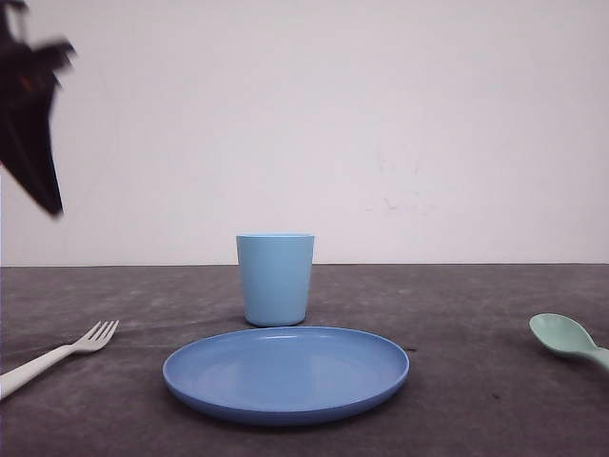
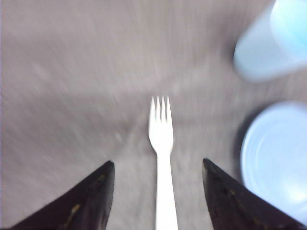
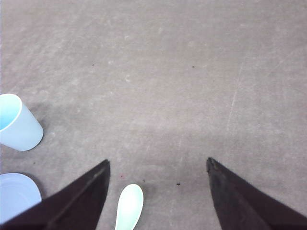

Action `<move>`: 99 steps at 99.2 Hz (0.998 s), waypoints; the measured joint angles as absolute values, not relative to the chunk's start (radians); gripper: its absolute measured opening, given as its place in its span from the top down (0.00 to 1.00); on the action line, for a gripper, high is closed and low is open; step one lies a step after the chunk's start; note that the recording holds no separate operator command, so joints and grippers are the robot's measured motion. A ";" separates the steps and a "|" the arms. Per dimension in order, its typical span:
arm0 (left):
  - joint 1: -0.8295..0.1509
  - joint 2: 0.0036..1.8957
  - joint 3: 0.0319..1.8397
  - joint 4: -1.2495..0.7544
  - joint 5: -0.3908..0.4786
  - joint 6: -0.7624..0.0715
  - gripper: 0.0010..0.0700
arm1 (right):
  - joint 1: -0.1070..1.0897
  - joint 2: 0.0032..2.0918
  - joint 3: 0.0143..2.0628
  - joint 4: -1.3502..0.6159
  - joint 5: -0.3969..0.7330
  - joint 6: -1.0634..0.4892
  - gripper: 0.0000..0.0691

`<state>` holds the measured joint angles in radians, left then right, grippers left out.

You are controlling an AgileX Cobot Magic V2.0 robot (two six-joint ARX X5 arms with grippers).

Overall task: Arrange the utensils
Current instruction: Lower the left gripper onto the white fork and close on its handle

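- In the front view, the round blue plastic plate (image 1: 285, 373) is sitting low in the centre of the frame on the dark grey table (image 1: 457, 314), and the light blue plastic cup (image 1: 275, 278) is standing upright just behind it.
- The small white plastic fork (image 1: 59, 357) is lying at the lower left of the front view, apart from the plate, its four tines pointing toward the upper right.
- The pale mint-green plastic spoon (image 1: 568, 338) is lying at the right edge of the same frame, its oval bowl facing up and its handle running off the edge.
- The left gripper (image 2: 158, 194) is standing wide open with nothing in it; in the left wrist view, its two dark fingers (image 2: 91, 201) are sitting on either side of the fork's handle without touching it.
- The right gripper (image 3: 158, 196) is also spread wide and holding nothing; in the right wrist view, the spoon's bowl is lying between its fingers, nearer the one on the frame's left.
- A blurred dark part of the left arm (image 1: 29, 124) is hanging in the upper left of the front view.
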<state>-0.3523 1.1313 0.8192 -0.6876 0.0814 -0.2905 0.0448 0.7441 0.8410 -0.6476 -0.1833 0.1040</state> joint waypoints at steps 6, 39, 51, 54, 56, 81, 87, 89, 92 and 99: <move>-0.380 1.180 0.819 -0.689 0.073 -0.307 0.51 | 0.045 0.744 0.841 -0.649 -0.183 0.104 0.42; -0.463 1.353 0.819 -0.644 -0.001 -0.352 0.51 | 0.045 0.744 0.841 -0.682 -0.183 0.104 0.42; -0.478 1.396 0.819 -0.619 -0.002 -0.368 0.51 | 0.045 0.744 0.841 -0.693 -0.183 0.104 0.42; -0.481 1.407 0.819 -0.613 -0.003 -0.369 0.51 | 0.045 0.744 0.841 -0.694 -0.183 0.104 0.42; -0.483 1.414 0.819 -0.609 -0.005 -0.371 0.51 | 0.045 0.744 0.841 -0.694 -0.183 0.104 0.42; -0.495 1.464 0.819 -0.582 -0.028 -0.382 0.85 | 0.045 0.744 0.841 -0.699 -0.183 0.104 0.42; -0.495 1.471 0.819 -0.575 -0.028 -0.382 0.93 | 0.045 0.744 0.841 -0.700 -0.183 0.104 0.42; -0.495 1.474 0.820 -0.575 -0.028 -0.383 0.95 | 0.045 0.744 0.841 -0.700 -0.183 0.104 0.42; -0.495 1.475 0.822 -0.575 -0.028 -0.383 0.96 | 0.045 0.744 0.841 -0.701 -0.183 0.104 0.42; -0.495 1.479 0.823 -0.568 -0.028 -0.383 0.96 | 0.045 0.744 0.841 -0.706 -0.183 0.104 0.42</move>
<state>-0.4953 1.4792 0.8230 -0.5678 -0.0277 -0.3828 0.0448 0.7441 0.8410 -0.7059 -0.1833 0.1040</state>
